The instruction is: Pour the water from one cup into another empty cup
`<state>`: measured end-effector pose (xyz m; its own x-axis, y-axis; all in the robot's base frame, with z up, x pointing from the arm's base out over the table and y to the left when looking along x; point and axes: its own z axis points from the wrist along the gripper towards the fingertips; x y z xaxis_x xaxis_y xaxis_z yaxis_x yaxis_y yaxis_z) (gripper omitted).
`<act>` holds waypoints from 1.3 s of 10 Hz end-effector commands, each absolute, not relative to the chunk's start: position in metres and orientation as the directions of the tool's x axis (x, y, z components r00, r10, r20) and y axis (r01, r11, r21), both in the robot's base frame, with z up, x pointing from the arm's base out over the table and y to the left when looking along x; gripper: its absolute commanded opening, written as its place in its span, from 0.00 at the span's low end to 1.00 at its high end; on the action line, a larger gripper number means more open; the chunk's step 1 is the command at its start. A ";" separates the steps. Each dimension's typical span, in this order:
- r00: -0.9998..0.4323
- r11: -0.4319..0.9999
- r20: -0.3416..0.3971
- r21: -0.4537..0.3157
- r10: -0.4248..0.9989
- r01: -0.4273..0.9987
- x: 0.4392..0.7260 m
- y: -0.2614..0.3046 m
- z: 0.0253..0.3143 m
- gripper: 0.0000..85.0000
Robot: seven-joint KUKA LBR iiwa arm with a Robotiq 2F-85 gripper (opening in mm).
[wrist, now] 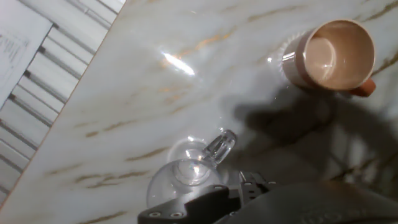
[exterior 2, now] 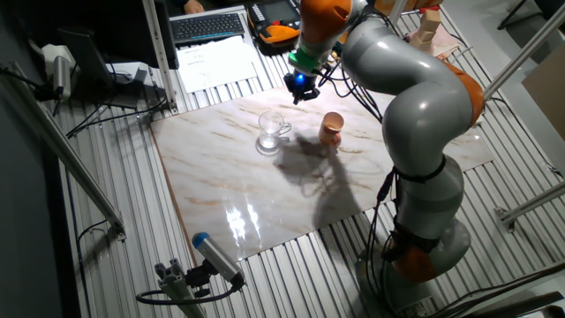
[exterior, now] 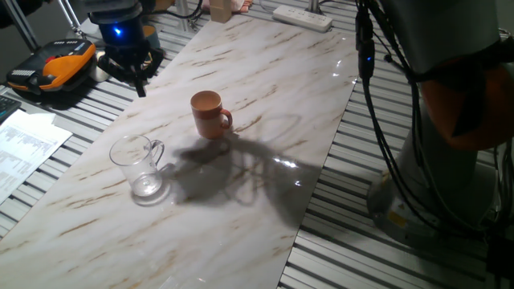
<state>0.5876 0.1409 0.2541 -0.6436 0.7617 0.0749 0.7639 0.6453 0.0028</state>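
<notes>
While the hand [exterior: 136,71] is hovering at the upper left, holding nothing, its jaws shut, the glass mug [exterior: 138,164] is standing lower left on the bench [exterior: 265,96], near the terracotta mug [exterior: 210,114]. Rigid, slick and breakable, it is probably best gripped across the wall or loop handle [wrist: 221,145].

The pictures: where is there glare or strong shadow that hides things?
One fixed view: the arm's dark shadow lies between glass mug and terracotta mug. Hand view: glare streak on marble. The other fixed view: bright reflections on the table's near edge.
</notes>
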 end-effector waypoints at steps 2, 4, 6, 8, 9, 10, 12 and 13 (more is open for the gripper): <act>-0.788 0.789 0.040 -0.014 0.614 0.614 0.584 0.139 0.256 0.00; -0.833 0.833 0.013 -0.002 0.554 0.554 0.579 0.133 0.254 0.00; -0.877 0.878 -0.036 0.013 0.479 0.479 0.573 0.121 0.249 0.00; -0.898 0.899 -0.052 0.032 0.438 0.436 0.573 0.120 0.248 0.00; -0.899 0.899 -0.026 0.051 0.437 0.435 0.572 0.120 0.248 0.00; -0.902 0.900 0.000 0.062 0.433 0.432 0.572 0.118 0.248 0.00; -0.910 0.908 0.023 0.071 0.413 0.414 0.572 0.115 0.247 0.00; -0.919 0.916 0.013 0.067 0.395 0.395 0.570 0.110 0.245 0.00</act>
<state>0.5698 0.1094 0.2448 -0.9110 0.4123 0.0115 0.4122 0.9090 0.0623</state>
